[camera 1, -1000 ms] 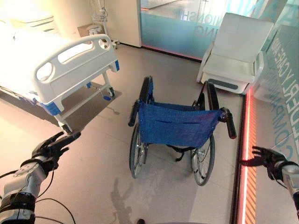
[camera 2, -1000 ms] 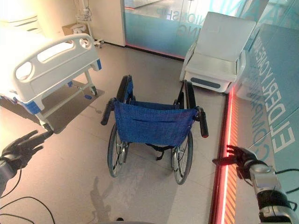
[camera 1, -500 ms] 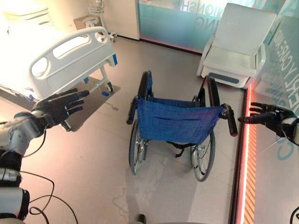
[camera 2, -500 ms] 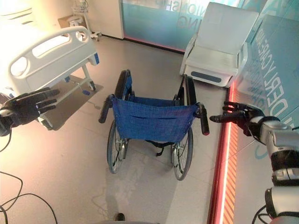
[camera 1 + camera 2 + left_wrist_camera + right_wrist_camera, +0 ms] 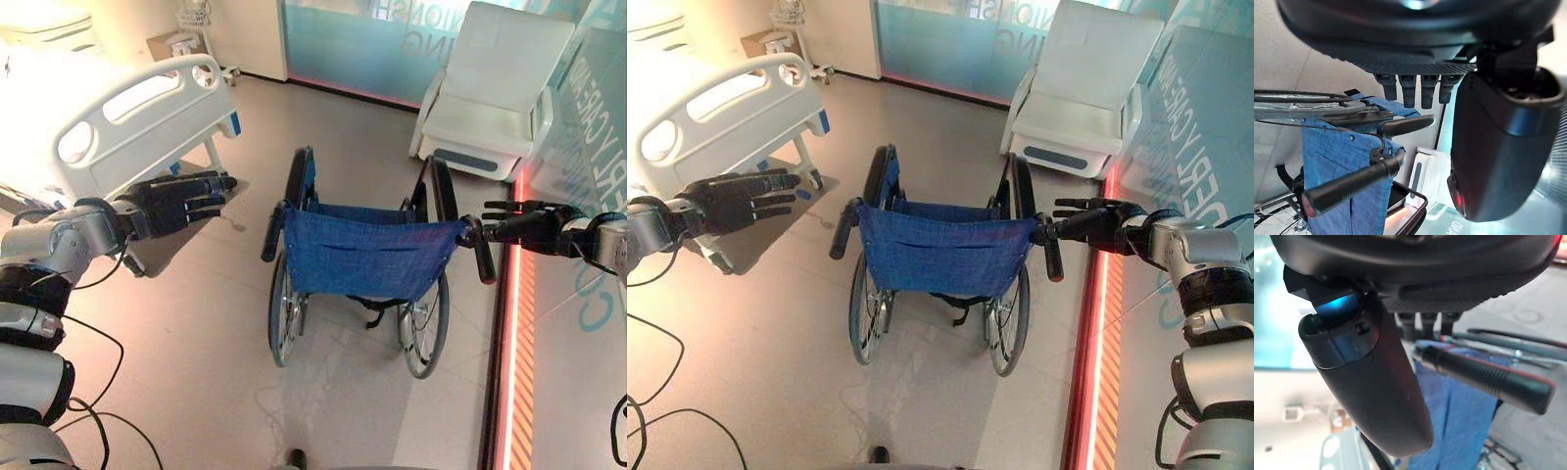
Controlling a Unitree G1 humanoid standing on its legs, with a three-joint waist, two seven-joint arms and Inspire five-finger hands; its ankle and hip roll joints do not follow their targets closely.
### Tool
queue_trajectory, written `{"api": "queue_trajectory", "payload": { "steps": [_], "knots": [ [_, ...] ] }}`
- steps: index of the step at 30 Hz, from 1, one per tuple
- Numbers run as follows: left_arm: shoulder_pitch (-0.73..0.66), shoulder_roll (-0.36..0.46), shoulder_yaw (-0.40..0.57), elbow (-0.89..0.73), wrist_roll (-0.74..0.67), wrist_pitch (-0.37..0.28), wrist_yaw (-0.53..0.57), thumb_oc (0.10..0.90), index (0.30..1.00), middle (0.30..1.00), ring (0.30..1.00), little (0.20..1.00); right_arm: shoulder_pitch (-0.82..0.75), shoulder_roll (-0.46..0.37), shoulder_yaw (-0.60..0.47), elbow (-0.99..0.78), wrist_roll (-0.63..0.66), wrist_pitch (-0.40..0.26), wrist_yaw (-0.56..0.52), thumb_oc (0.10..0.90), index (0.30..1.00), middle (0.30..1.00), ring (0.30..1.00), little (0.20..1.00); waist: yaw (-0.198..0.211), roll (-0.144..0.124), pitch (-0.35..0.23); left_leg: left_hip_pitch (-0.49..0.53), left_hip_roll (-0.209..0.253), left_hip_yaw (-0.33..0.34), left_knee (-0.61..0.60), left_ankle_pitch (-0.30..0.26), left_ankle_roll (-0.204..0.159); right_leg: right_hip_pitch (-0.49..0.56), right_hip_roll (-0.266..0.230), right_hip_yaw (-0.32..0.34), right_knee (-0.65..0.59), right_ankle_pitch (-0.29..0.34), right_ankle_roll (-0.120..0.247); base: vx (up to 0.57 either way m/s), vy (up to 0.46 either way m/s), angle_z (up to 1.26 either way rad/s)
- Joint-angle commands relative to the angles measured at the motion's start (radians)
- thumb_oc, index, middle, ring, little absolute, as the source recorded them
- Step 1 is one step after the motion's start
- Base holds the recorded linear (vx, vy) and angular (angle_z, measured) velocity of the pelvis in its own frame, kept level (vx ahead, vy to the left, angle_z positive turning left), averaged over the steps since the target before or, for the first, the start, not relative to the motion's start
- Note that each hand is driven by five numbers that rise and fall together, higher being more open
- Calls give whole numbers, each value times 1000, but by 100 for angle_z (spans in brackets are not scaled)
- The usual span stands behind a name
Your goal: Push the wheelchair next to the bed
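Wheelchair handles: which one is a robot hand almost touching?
The right push handle. The right hand reaches its fingertips right up to it, while the left hand hovers well away from the left push handle.

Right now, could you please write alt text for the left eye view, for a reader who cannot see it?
A blue-backed wheelchair stands on the floor, seen from behind, with the robot's open left hand and open right hand reaching in towards its push handles. A white bed stands to the left and a white chair beyond.
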Motion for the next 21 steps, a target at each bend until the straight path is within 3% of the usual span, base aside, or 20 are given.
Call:
{"api": "queue_trajectory", "payload": {
  "steps": [1,9,21],
  "knots": [
    [-155,-38,14,50,-42,-62,2,800,900,900,900,900,-152,-42,65,23,-6,22,-24,800,900,900,900,900,25,31,-117,20,-24,57,3,-63,-38,-48,8,-29,1,81,14,0,0,0],
    [-196,-89,-43,44,-31,-65,26,800,900,900,900,900,-185,9,131,137,-176,74,-7,800,900,900,900,900,32,32,-114,19,-29,50,3,-58,-35,-45,8,-29,1,82,11,5,0,2],
    [-208,-159,-69,22,-17,-87,66,800,900,900,900,900,-212,87,139,196,-143,118,-146,800,900,900,900,900,41,36,-103,20,-31,42,3,-58,-33,-46,8,-23,1,84,10,1,0,0]
  ]
}}
